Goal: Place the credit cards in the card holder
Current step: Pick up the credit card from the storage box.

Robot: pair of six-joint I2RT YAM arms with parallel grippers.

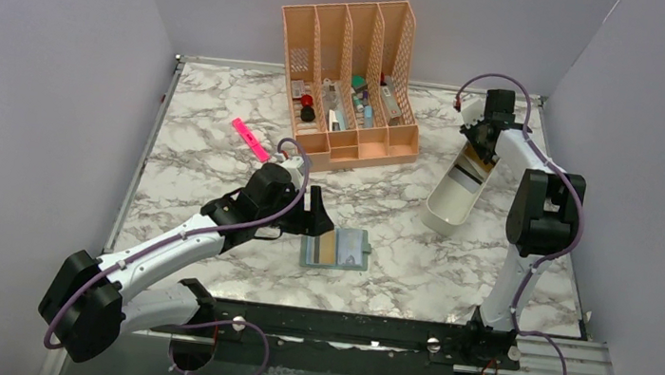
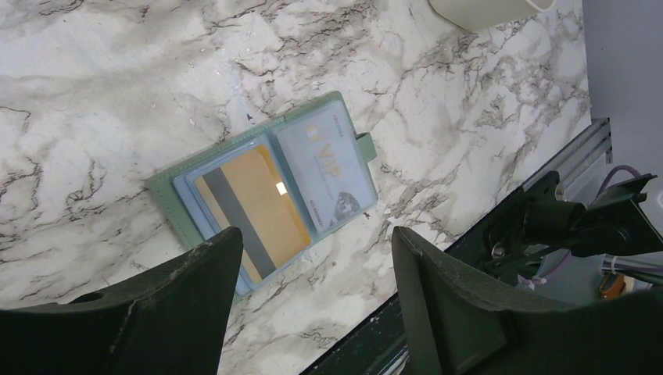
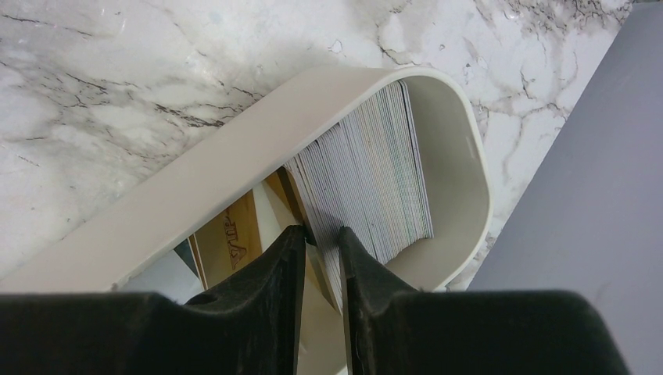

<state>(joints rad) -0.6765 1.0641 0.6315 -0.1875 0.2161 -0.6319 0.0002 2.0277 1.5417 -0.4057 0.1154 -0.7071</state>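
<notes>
The grey-green card holder (image 1: pixel 336 250) lies open on the marble near the front edge. In the left wrist view the card holder (image 2: pixel 266 183) holds a gold striped card (image 2: pixel 258 207) in one pocket and a pale VIP card (image 2: pixel 324 168) in the other. My left gripper (image 1: pixel 317 216) is open and empty just left of it, and it hovers over the holder's near edge in its own view (image 2: pixel 313 262). My right gripper (image 3: pixel 320 234) is inside the white tray (image 3: pixel 234 156), its jaws slightly open around the end cards of an upright stack of credit cards (image 3: pixel 375 172).
A peach slotted organizer (image 1: pixel 352 75) with small items stands at the back. A pink highlighter (image 1: pixel 250 139) lies left of it. The white tray (image 1: pixel 448 211) lies at the right. A gold card (image 3: pixel 231 234) lies flat in the tray. A black rail (image 2: pixel 438 312) edges the table front.
</notes>
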